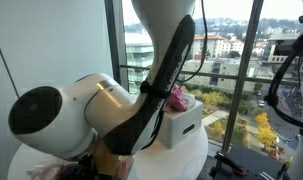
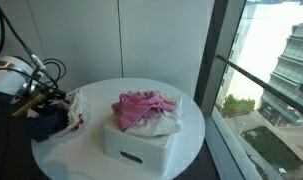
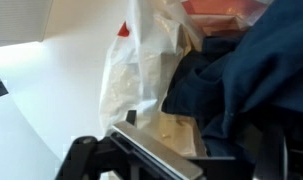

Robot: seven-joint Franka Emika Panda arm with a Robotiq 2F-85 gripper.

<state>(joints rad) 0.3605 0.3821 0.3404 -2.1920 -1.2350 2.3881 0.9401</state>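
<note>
Probably an upper-floor office: floor-to-ceiling windows (image 2: 261,60) overlook city buildings (image 1: 219,45), beside a round white table (image 2: 193,120).

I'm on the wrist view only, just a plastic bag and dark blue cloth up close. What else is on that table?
Observer: A white box stands mid-table, with pink cloth heaped on top.
Operator: Is the bag touching it?
Observer: No. The plastic bag and dark blue cloth lie apart from it, near the table edge.
Operator: Anything beyond the table?
Observer: A tall window looking over city buildings.
</note>
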